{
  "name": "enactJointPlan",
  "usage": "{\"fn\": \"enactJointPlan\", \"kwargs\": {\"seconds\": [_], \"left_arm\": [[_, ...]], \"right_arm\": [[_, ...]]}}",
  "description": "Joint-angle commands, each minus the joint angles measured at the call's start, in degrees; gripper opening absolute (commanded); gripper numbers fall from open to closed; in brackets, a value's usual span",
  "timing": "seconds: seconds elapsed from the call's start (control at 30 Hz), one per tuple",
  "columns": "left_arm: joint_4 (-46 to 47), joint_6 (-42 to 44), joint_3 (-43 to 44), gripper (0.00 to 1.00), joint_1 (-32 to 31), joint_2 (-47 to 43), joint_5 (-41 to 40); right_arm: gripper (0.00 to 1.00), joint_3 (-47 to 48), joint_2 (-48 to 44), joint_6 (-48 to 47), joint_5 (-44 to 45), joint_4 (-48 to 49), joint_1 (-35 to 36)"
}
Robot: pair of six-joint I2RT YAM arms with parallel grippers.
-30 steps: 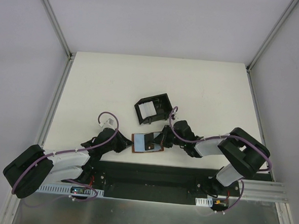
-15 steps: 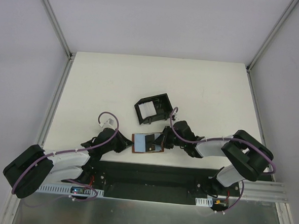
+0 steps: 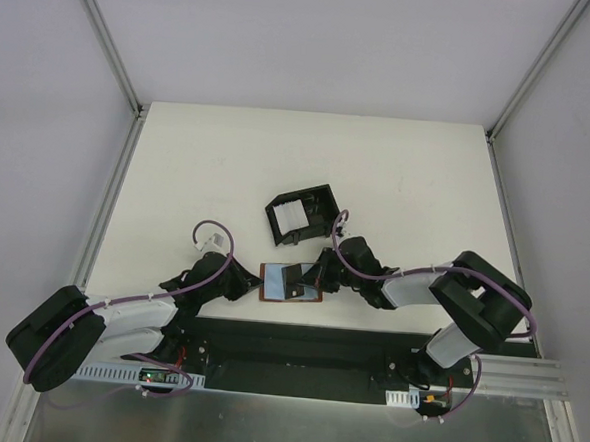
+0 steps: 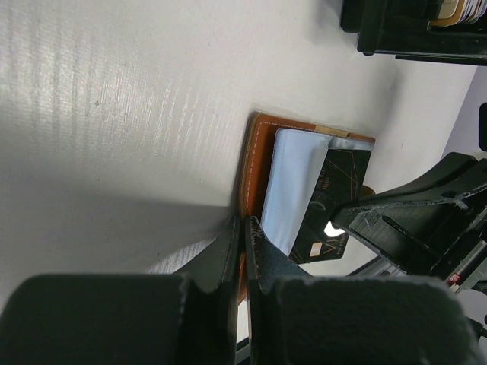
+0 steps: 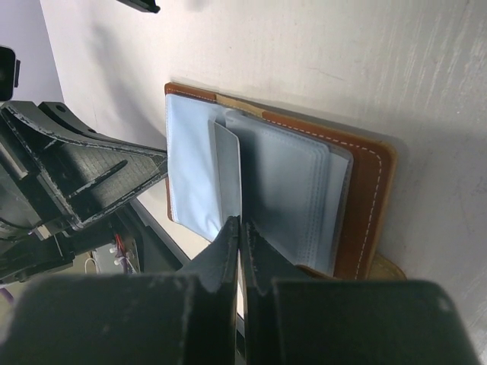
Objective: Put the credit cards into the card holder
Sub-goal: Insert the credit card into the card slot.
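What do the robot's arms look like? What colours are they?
The left arm and right arm are black with pale grey middle parts. A purple cable loops along each one. The left gripper and right gripper each have two thin black fingers.

Pale cards (image 5: pixel 289 190) in a row in a black box; brown card holder (image 3: pixel 321 205) apart.

My tool (image 4: pixel 243 232) is closed on the edge of the brown wallet (image 4: pixel 255 152), which lies open on the tabletop (image 4: pixel 114 114), showing a pale blue sleeve (image 4: pixel 293 182) and a black card (image 4: pixel 335 198).
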Motion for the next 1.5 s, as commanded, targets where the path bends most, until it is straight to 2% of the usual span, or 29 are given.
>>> {"fn": "enactJointPlan", "kwargs": {"seconds": [0.0, 0.3, 0.63, 0.8, 0.9, 0.97, 1.17, 1.37, 1.47], "left_arm": [[-5.5, 1.3, -4.3, 0.00, 0.2, 0.5, -0.7], [-5.6, 1.0, -6.1, 0.00, 0.2, -1.0, -0.2], [-5.5, 1.3, -5.2, 0.00, 0.2, -0.1, 0.0], [-5.1, 1.2, -5.5, 0.00, 0.2, -0.1, 0.2], [-5.1, 1.1, -5.5, 0.00, 0.3, -0.3, -0.1], [-4.9, 1.0, -5.2, 0.00, 0.2, 0.0, 0.0], [-4.8, 1.2, -4.9, 0.00, 0.2, 0.7, 0.2], [-4.8, 1.1, -5.2, 0.00, 0.2, 0.3, -0.1], [-4.8, 1.2, -5.2, 0.00, 0.2, 0.3, -0.2]], "right_arm": [[0.00, 0.1, 2.1, -0.7, 3.0, 0.5, -0.3], [0.00, 0.4, 1.4, -1.4, 3.2, 1.5, -2.5], [0.01, 0.7, 5.5, 3.4, 1.7, 7.6, 0.5], [0.01, 1.1, 5.2, 4.2, 2.2, 7.6, 0.6], [0.06, 2.8, 4.7, 3.1, 4.0, 2.9, 3.0], [0.13, 4.3, 5.0, 3.0, 5.0, 0.5, 4.8], [0.20, 7.1, 4.3, 0.2, 6.9, -5.2, 5.4], [0.44, 9.4, -2.1, -6.6, 12.6, -19.8, 5.2], [0.48, 12.2, -2.2, -8.6, 13.1, -24.7, 5.2]]}}
